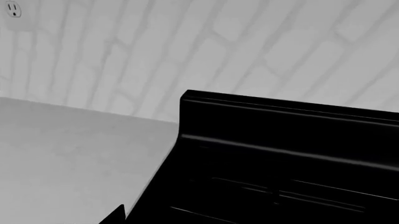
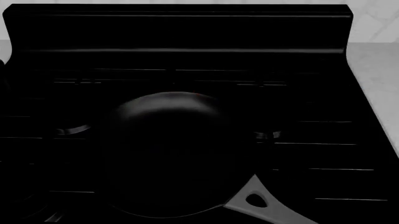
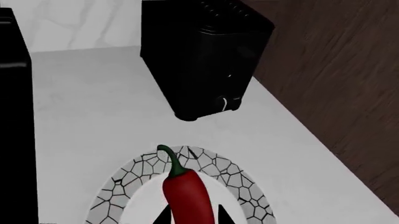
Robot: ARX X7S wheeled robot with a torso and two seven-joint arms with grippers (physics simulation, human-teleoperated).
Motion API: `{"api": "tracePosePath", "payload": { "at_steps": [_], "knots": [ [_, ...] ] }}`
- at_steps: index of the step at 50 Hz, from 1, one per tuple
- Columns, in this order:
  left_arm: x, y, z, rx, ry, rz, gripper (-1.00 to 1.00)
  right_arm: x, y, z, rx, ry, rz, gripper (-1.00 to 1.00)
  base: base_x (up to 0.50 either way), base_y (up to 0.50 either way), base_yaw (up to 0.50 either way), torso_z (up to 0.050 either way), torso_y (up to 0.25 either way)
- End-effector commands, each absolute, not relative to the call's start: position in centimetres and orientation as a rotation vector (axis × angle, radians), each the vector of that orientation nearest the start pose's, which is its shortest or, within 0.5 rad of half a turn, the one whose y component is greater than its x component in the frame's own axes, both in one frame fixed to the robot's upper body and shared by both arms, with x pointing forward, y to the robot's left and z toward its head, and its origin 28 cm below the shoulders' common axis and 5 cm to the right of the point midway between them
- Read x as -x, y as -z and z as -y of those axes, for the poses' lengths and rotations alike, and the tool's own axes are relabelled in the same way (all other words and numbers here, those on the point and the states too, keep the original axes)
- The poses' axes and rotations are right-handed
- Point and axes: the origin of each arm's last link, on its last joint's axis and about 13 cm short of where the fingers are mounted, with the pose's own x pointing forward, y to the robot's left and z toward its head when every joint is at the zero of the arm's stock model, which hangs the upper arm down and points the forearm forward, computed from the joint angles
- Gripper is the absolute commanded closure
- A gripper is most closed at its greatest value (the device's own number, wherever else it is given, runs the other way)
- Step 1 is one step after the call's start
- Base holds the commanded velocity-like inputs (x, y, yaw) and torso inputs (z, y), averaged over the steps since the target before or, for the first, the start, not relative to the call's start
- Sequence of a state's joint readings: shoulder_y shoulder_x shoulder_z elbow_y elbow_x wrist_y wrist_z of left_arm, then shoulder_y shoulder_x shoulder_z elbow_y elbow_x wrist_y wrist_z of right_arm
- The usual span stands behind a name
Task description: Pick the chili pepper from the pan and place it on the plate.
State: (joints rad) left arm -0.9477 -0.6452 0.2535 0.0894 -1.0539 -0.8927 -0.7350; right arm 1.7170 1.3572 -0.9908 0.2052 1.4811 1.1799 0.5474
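R gripper (image 3: 190, 218): only its dark fingertips show at the edge of the R wrist view, either side of the chili pepper (image 3: 187, 196). They sit tight against the pepper's sides, so it looks clamped, stem pointing away from the cam. Pepper is over the plate (image 3: 240, 184), w/ the mosaic rim visible around it; can't tell if it's touching the plate or just above. Beyond the plate on the grey counter (image 3: 93, 102) is a black toaster (image 3: 199, 56), well apart.

L gripper: just a dark tip (image 1: 115, 215) in the L wrist view, can't tell how far open. That cam sees stove backguard (image 1: 287, 121), counter, tiled wall, outlet (image 1: 13, 9).

Head view only: pan (image 2: 168, 154) on the stove, grey handle (image 2: 262, 203) w/ teardrop hole. No grippers, plate or pepper there.
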Motion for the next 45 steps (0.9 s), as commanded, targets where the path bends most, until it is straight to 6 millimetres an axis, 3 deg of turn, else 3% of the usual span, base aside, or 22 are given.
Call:
{"api": "tracePosePath", "payload": {
  "at_steps": [1,12,45],
  "knots": [
    [-31.3,-24.5,-28.5,0.05,-0.264,-0.088,-1.0,-22.5,-32.2,34.8,0.016,0.654,-0.459,1.0,0.0,0.0,0.0,0.0,0.0],
    [-31.1,-24.6,-28.5,0.056,-0.266,-0.096,-1.0,-24.0,-30.3,34.7,0.013,0.619,-0.508,1.0,0.0,0.0,0.0,0.0,0.0],
    [-31.0,-24.3,-28.7,0.053,-0.274,-0.093,-1.0,-25.4,-27.9,34.6,-0.008,0.621,-0.571,1.0,0.0,0.0,0.0,0.0,0.0]
  ]
}}
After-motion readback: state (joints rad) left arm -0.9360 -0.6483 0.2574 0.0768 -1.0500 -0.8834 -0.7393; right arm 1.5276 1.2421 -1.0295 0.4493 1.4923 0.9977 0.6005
